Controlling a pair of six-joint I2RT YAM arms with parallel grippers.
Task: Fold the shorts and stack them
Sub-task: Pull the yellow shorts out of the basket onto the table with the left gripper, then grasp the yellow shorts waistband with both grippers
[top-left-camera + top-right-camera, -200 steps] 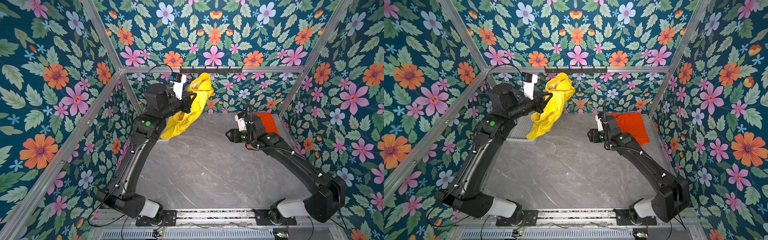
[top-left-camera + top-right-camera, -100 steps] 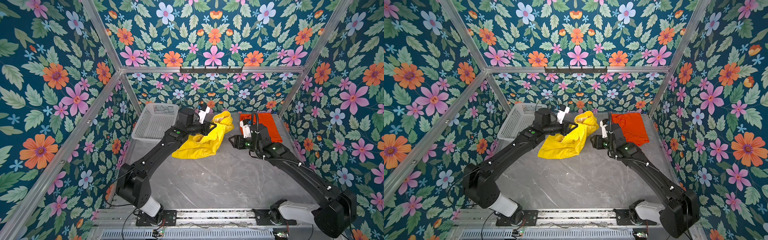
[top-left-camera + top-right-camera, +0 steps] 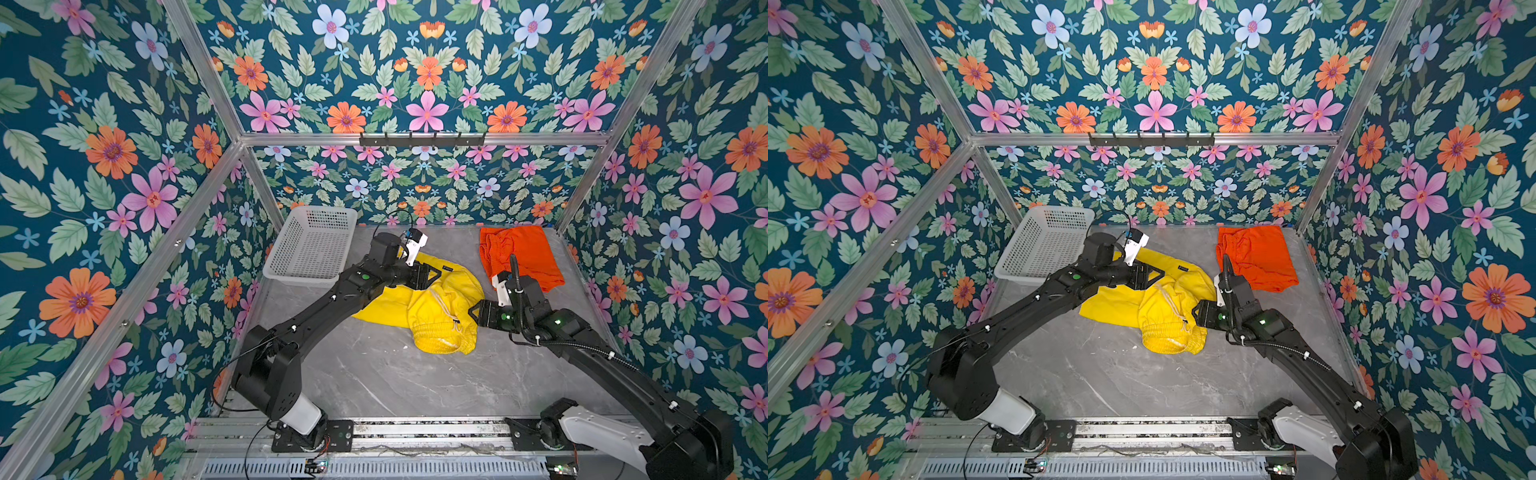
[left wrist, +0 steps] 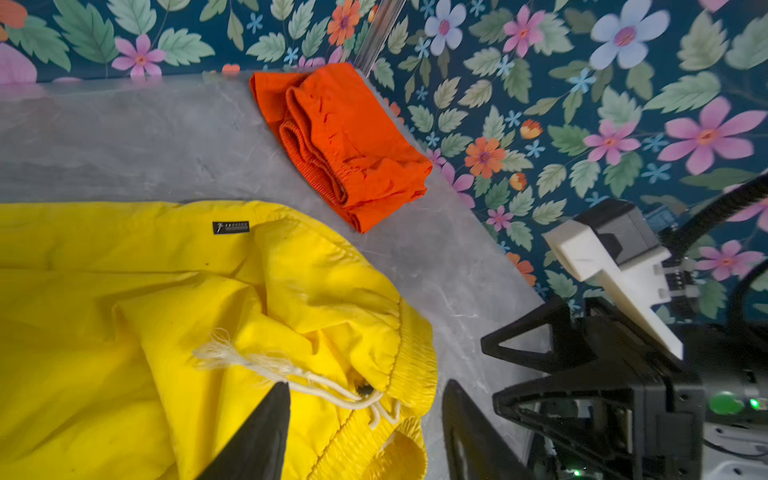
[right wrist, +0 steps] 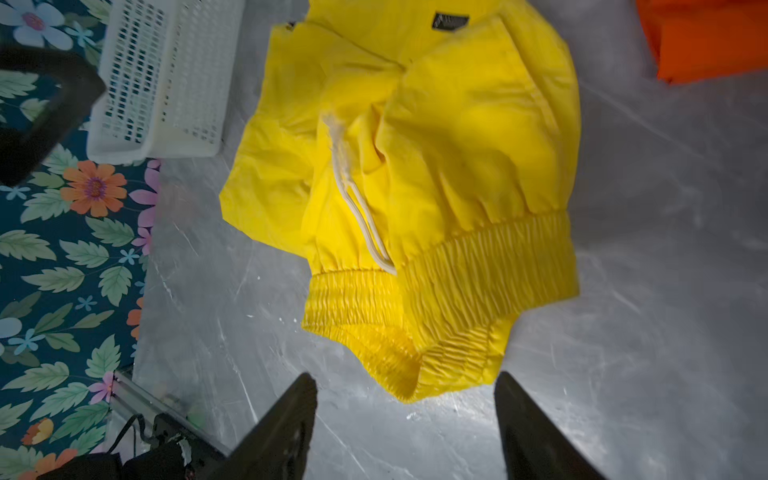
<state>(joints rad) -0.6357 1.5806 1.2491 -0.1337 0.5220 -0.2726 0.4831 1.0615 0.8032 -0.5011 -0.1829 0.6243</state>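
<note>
Bright yellow shorts (image 3: 436, 307), orange shorts (image 3: 524, 252) — white basket (image 3: 286, 246), grey-veined table (image 3: 395, 384).

Yellow shorts (image 3: 432, 307): formerly hanging aloft from left gripper (image 3: 430, 277); now let go, crumpled on table (image 3: 374, 374). Left gripper: lowered, jaws parted. Right gripper (image 3: 478, 311): moved nearer, just beside the shorts. Basket (image 3: 324, 210): now unobscured.

Twice from high above the front edge of the grey marbled tabletop (image 3: 395, 386), looking steeply down toward the floral back wall (image 3: 424, 187), far enough to take in everything: near-identical, whole scene shared. From the left wrist, close over the yellow shorts (image 4: 124, 311), facing the orange shorts (image 4: 345, 137) and right gripper (image 4: 490, 374). From the right wrist, close above the same yellow shorts, looking down, white perforated basket (image 5: 166, 83) and a corner of the orange shorts alongside.
</note>
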